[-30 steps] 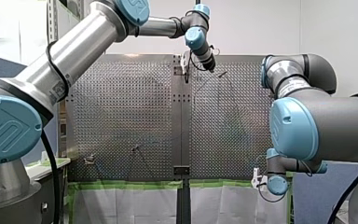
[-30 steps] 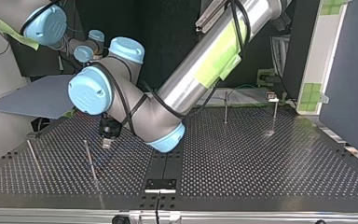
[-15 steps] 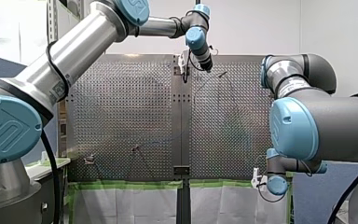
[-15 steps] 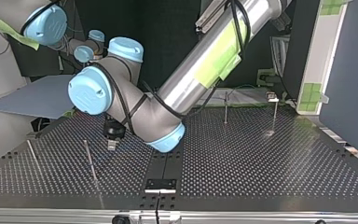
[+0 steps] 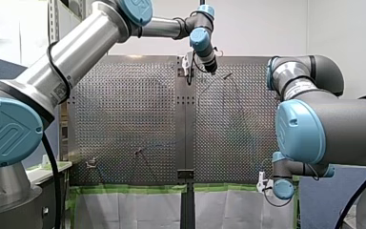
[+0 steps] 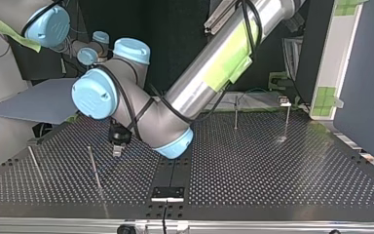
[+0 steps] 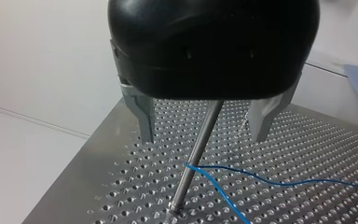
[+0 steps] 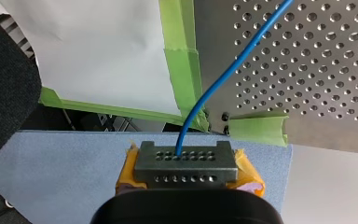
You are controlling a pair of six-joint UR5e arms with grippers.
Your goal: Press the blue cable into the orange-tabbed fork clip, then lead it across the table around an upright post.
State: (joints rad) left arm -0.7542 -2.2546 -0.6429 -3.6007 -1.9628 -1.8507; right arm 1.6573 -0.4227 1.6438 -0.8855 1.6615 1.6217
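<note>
In the left wrist view my left gripper (image 7: 204,137) is open, black with metal fingers (image 7: 145,116). A thin upright post (image 7: 191,172) stands ahead of it, between the two fingers and touching neither. The blue cable (image 7: 261,179) lies on the perforated plate and bends around the post partway up. In the top view this gripper (image 6: 118,146) hovers beside a post (image 6: 94,168) at the view's left. My right gripper (image 8: 186,170), with yellow pads (image 8: 249,175), is shut on the blue cable (image 8: 223,79), which runs from it onto the table. It sits past the table's near corner in the front view (image 5: 263,182).
More upright posts stand on the table (image 6: 272,165): one at the top view's far left (image 6: 34,163) and two at the back right (image 6: 235,112) (image 6: 287,119). Green tape (image 8: 186,70) lines the table's edge by my right gripper. My left arm's elbow (image 6: 141,117) hangs over the middle.
My left gripper has shifted slightly in the top view, to the right and toward the camera, farther from the post. My right arm has not moved.
</note>
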